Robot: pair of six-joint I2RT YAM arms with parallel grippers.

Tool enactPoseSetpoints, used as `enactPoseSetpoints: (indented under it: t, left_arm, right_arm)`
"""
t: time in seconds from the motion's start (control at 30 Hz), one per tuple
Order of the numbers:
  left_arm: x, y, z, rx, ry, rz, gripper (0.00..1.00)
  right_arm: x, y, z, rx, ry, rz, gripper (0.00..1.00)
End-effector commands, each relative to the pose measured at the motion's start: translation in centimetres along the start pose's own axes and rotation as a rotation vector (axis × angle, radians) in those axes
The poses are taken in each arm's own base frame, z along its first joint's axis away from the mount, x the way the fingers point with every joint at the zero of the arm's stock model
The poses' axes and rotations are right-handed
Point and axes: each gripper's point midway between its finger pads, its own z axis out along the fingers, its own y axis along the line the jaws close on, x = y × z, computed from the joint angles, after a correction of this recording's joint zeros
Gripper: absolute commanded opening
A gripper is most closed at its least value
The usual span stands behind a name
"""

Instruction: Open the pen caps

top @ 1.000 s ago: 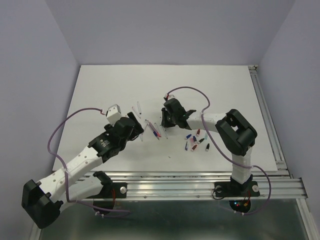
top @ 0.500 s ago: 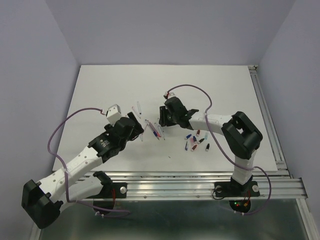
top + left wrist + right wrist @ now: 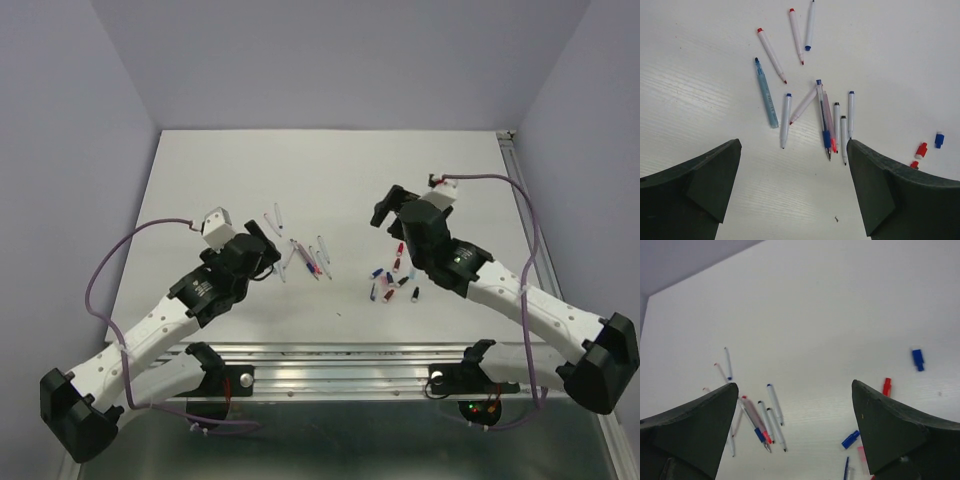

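Observation:
Several thin pens (image 3: 302, 256) lie loose in a cluster at the table's middle, their tips bare in the left wrist view (image 3: 824, 120). Small red, blue and black pen caps (image 3: 394, 279) are scattered just right of them; a red cap (image 3: 921, 150) and a blue cap (image 3: 939, 139) lie apart from the pens. My left gripper (image 3: 262, 241) hovers open over the near left side of the pens (image 3: 794, 145), holding nothing. My right gripper (image 3: 388, 208) hangs open above and behind the caps (image 3: 794, 385), also with nothing in it. A blue cap (image 3: 918, 360) and a red cap (image 3: 886, 386) show past its right finger.
The white table (image 3: 330, 170) ends at a metal rail (image 3: 535, 240) on the right and another rail along the near edge. Purple walls close in on the left, back and right. Purple cables loop over both arms.
My right gripper was shut low beside the pens; it has opened wide and swung up and to the right, its arm now stretched out from the right. The left arm shifted only slightly.

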Motion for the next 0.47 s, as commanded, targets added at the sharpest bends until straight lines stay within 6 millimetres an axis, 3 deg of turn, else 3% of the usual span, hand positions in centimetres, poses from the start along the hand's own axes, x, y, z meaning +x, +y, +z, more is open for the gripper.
enactPoseSetpoints:
  t: [0.0,0.13,0.2,0.43]
  left_arm:
    - [-3.3,0.0,-0.9,-0.033,-0.109,-0.082,0.99]
    - [-3.5,0.0,-0.6,-0.029,-0.139,-0.122,0.99]
    - [-3.4,-0.1,-0.4,-0.028,-0.139,-0.125,0.99]
    - [-4.2,-0.1,-0.2,-0.069,-0.157,-0.133,0.99]
  right_arm:
    - [-1.5,-10.3,-3.1,0.432,-0.189,0.029,1.00]
    - [-1.0,-15.6,-6.0,0.590,-0.297,0.125,1.00]
    - [-0.7,-16.8,-6.8,0.611,-0.327,0.180,1.00]
    - [-0.2,-17.6,-6.9,0.612,-0.326,0.140,1.00]
